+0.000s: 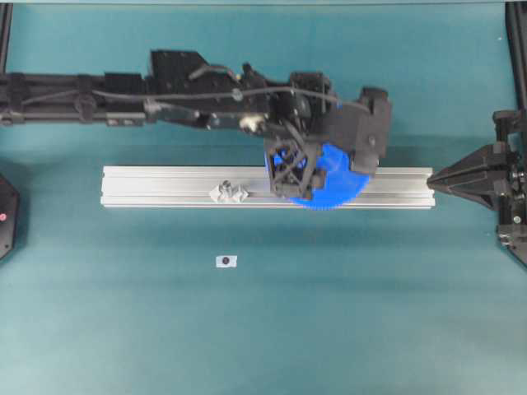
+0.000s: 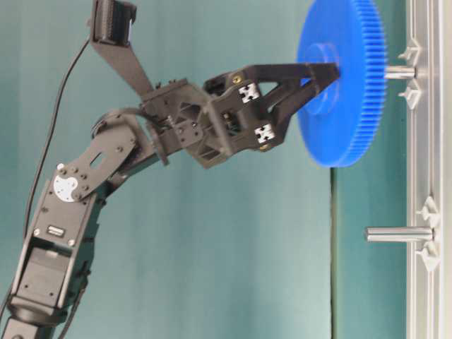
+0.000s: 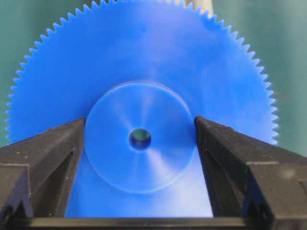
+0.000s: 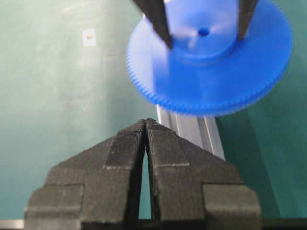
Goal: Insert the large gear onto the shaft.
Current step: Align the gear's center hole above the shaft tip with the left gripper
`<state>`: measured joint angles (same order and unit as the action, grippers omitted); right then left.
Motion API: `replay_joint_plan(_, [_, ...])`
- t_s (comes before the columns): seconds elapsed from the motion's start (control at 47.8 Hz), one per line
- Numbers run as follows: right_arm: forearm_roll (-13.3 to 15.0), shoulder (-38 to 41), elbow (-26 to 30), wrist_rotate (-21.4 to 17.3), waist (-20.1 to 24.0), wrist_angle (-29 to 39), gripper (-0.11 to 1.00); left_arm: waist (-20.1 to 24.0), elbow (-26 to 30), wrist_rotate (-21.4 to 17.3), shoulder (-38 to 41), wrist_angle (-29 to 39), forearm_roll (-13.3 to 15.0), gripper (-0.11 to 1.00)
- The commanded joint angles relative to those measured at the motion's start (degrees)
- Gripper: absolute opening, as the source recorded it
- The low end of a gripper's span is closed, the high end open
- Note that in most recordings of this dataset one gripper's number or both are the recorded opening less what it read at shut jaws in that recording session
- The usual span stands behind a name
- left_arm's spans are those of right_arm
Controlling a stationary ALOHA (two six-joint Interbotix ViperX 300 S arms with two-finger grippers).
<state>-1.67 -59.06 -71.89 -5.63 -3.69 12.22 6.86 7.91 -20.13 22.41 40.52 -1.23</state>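
step: insertion in hand. Large gear (image 2: 341, 81) sits at the tip of the shaft (image 2: 400, 72); can't tell if the pin has entered the bore.
left claw (image 3: 140, 139): grasping the gear by its raised hub, 1 finger (image 3: 50, 158) on each side of the hub, spread wide around it.
gear location: above the aluminium rail (image 1: 165, 186), toward the rail's right end, overhanging its front edge in the overhead view.
shaft: 1 of 2 pins on the rail; the other pin (image 2: 397, 234) is bare, near the rail's middle.
right claw (image 4: 145, 125): clenched, empty, parked off the rail's right end, clear of the gear.
bore: centre hole (image 3: 140, 139) visible from the wrist view, looks about centred between the fingers.
next: push along the pin axis, keeping the gear face square to the pin; release only once the hub looks seated near the clear base pieces (image 2: 412, 92).
risk: any tilt likely jams the bore on the pin.
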Motion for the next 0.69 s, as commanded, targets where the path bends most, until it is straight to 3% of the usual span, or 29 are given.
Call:
replay_joint_plan(0.0, [0.1, 0.3, 0.4, -0.6, -0.2, -0.4, 0.10, -0.7, 0.7, 0.2, -0.6, -0.4, 0.0, 0.81])
replay_joint_plan(0.67, [0.1, 0.0, 0.7, -0.7, -0.3, -0.3, 0.10, 0.0, -1.1, 1.8, -1.8, 0.6, -0.1, 0.81])
